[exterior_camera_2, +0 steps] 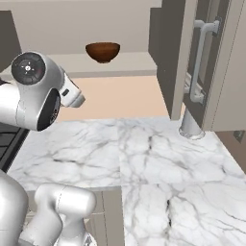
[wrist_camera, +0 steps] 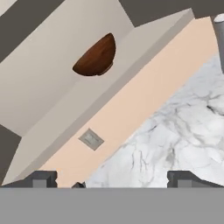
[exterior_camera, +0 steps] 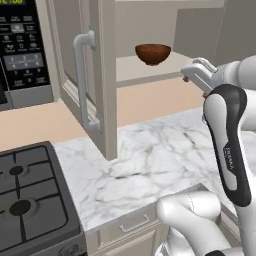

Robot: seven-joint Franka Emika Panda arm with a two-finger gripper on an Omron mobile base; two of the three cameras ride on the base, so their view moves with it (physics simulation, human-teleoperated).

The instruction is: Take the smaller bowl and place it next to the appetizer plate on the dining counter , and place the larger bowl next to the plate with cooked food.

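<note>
The marble counter (exterior_camera: 150, 160) is white with grey veins, and above it one open cabinet has a pale shelf (exterior_camera_2: 120, 65). On this shelf stands one smaller bowl (exterior_camera: 153, 53), round, glossy reddish-brown and plain, upright and alone. At the left are one black stove (exterior_camera: 30, 200) and one microwave (exterior_camera: 22, 50). The claw (wrist_camera: 113, 180) is spread wide; its two dark fingertips (wrist_camera: 41, 178) stand far apart in the hand view, they hold nothing and touch nothing, and the bowl is well apart from them.
</note>
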